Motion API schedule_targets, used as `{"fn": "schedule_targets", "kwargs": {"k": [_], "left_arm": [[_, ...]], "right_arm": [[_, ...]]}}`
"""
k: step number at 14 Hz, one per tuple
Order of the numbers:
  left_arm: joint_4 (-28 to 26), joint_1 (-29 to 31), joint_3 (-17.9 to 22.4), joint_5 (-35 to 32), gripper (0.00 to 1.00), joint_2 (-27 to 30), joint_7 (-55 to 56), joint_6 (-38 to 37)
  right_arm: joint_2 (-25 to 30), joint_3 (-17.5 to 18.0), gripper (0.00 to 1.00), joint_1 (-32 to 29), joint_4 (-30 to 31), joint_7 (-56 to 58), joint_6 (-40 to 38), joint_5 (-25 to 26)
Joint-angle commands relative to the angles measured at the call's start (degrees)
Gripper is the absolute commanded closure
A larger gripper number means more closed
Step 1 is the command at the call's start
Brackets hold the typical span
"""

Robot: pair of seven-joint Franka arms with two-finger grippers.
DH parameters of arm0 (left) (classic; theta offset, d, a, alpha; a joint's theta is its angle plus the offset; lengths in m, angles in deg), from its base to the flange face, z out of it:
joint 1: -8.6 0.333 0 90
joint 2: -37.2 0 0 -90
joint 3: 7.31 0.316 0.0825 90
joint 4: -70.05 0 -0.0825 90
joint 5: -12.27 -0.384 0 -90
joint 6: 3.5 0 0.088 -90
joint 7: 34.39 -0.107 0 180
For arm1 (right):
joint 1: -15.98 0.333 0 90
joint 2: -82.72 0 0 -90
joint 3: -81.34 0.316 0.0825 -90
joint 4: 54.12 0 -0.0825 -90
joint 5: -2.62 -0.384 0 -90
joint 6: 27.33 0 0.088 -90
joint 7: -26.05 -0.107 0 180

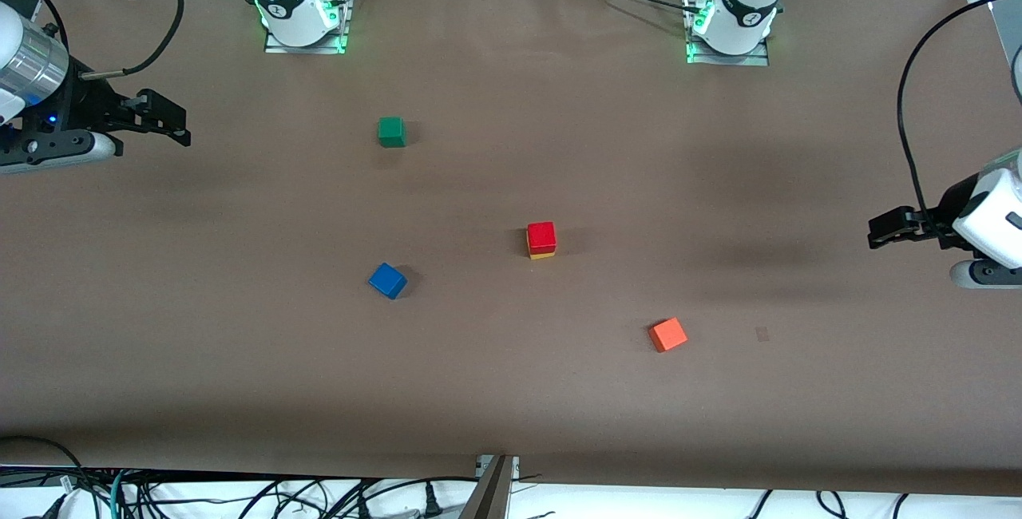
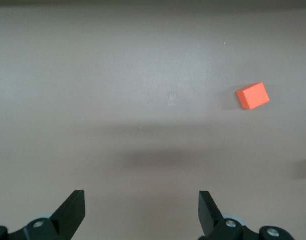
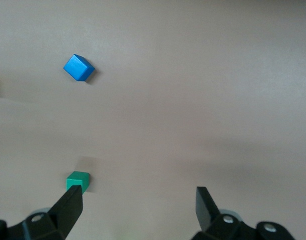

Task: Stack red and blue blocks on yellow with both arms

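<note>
My left gripper (image 1: 878,233) hangs in the air over the bare brown table (image 1: 718,391) at the left arm's end, its two black fingers (image 2: 72,210) spread wide with nothing between them. From my left wrist I see only the brown surface and a small matte orange cube (image 2: 253,96) lying well apart from me.

My right gripper (image 1: 172,121) hangs over the table at the right arm's end, fingers (image 3: 70,207) likewise spread fully apart and holding nothing. From my right wrist I see a small matte green cube (image 3: 78,181) and the small matte bright blue cube (image 3: 78,68).

The small matte deep red cube (image 1: 541,236) sits squarely on top of the small matte yellow cube (image 1: 542,255) near the middle of the table; only a thin yellow edge shows beneath it. The blue cube lies alone on the table, turned at an angle, nearer the front camera than the stack and toward the right arm's end. The green cube stands farther from the camera than the blue one. The orange cube lies nearer the camera than the stack, toward the left arm's end.
</note>
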Motion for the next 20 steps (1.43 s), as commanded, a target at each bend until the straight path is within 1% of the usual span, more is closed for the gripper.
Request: {"fn": "schedule_targets", "kwargs": {"k": [1, 2, 3, 4, 5, 6, 9, 11, 12, 13, 16, 20], "left_arm": [[0.98, -0.18, -0.84, 0.83, 0.0, -0.13, -1.44, -1.3], [0.89, -0.96, -0.67, 0.83, 0.0, 0.14, -1.26, -1.12], [0.11, -2.62, -0.32, 0.56, 0.0, 1.62, -0.48, -0.77], [-0.16, -4.29, 1.34, 0.48, 0.0, 2.68, 0.66, -0.77], [-0.25, -6.4, 3.88, 0.82, 0.0, 3.3, 1.37, -0.77], [-1.65, -7.72, 5.56, 0.91, 0.0, 4.52, 1.46, -0.86], [-9.19, -8.53, 7.41, 5.65, 0.0, 10.4, 1.46, -0.77], [-13.51, -11.15, 9.95, 5.66, 0.0, 13.57, 1.64, -0.51], [-14.22, -11.95, 11.27, 5.66, 0.0, 14.02, 1.55, -0.51], [-14.4, -11.7, 11.46, 5.75, 0.0, 13.94, 1.47, -0.59], [-12.65, -10.99, 11.46, 5.92, 0.0, 12.1, 1.46, -1.03], [-12.47, -10.9, 11.38, 6.01, 0.0, 12.0, 1.46, -0.95]], "right_arm": [[-0.22, 0.16, 0.0, -0.37, -0.82, 0.8, -0.32, -1.12], [-0.22, 0.07, 0.0, -0.37, -0.82, 0.8, -0.32, -1.12], [-0.22, 0.07, 0.0, -0.37, -0.82, 0.8, -0.41, -1.12], [-0.31, 0.16, 0.0, -0.46, -0.82, 0.8, -0.41, -1.12], [-0.31, 0.16, 0.0, -0.46, -0.82, 0.8, -0.58, -1.12], [-0.22, 0.07, 0.0, -0.46, -0.82, 0.8, -0.58, -1.12], [-0.31, 0.07, 0.0, -0.63, -0.82, 0.8, -0.76, -1.12], [-0.75, 0.07, 0.0, -0.63, -0.91, 0.8, -0.67, -1.12], [-0.84, 0.07, 0.0, -0.55, -0.91, 0.8, -0.67, -1.12], [-0.75, 0.07, 0.0, -0.54, -0.91, 0.8, -0.59, -1.12], [-0.84, 0.07, 0.0, -0.54, -0.91, 0.8, -0.5, -1.12], [-0.84, 0.07, 0.0, -0.54, -0.91, 0.8, -0.5, -1.12]]}}
